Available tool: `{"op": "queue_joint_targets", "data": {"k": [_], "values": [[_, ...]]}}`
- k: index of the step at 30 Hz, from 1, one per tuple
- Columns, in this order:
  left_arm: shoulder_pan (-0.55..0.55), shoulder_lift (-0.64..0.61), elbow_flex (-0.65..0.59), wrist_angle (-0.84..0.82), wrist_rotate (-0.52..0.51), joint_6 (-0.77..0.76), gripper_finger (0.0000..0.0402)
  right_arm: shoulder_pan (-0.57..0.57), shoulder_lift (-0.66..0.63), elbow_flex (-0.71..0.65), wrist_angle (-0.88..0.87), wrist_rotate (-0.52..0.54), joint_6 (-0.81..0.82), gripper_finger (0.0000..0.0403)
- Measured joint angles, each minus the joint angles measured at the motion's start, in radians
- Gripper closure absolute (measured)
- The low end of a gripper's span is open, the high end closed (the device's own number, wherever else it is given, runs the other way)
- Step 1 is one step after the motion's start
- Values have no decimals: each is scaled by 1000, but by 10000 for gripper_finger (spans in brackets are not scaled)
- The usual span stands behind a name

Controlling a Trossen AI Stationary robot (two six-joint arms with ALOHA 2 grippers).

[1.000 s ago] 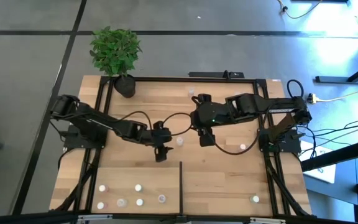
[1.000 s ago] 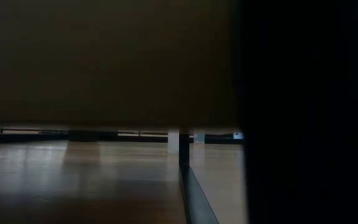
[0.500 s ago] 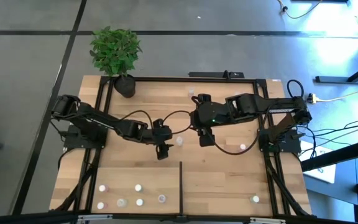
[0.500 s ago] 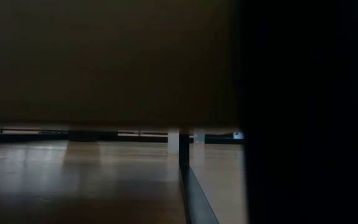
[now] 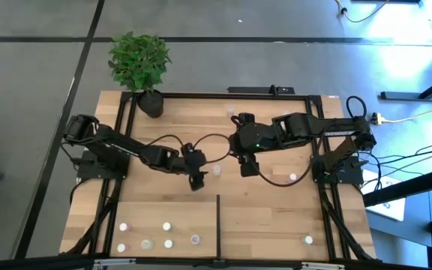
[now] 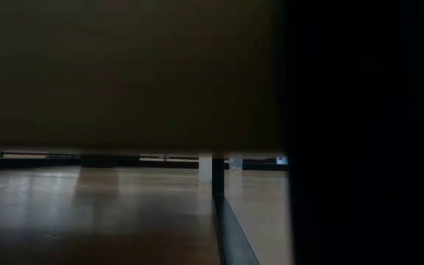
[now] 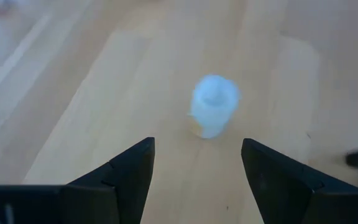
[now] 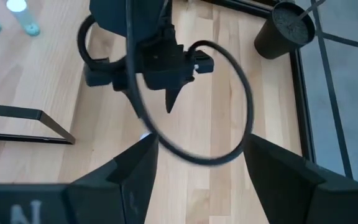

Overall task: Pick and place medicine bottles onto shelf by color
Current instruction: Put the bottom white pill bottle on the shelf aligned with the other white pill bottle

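My left gripper [image 5: 198, 179] is open and empty near the middle of the table. A tiny whitish medicine bottle [image 7: 213, 106] stands upright on the wood just ahead of its fingers; it also shows in the high view [image 5: 217, 170]. My right gripper [image 5: 247, 167] is open and empty, just right of that bottle. Several bottles [image 5: 166, 226] stand on the shelf [image 5: 268, 225] left of its black divider bar [image 5: 217, 217], and one bottle [image 5: 308, 240] stands right of it.
A black plant pot [image 5: 151, 103] stands at the far left corner. Loose bottles [image 5: 292, 178] stand at the far middle [image 5: 233, 118] and right of my right gripper. Black rails [image 5: 328, 217] edge the panel. A dark surface blocks most of the low view.
My left gripper has edged a little toward the table's far right, closer to the bottle in the middle. Its fingers stay open.
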Motion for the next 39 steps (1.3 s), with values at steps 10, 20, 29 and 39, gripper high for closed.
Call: {"op": "queue_joint_targets", "data": {"k": [10,20,29,39], "values": [[-5,-1,-135,306,-53,11,166,0,0,0,8,0,0,166],[1,0,-207,451,-51,125,165,0,0,0,16,0,0,166],[-2,0,-212,485,-49,154,118,0,0,0,16,0,0,166],[-1,107,-212,621,-23,155,108,0,0,0,27,0,0,166]]}}
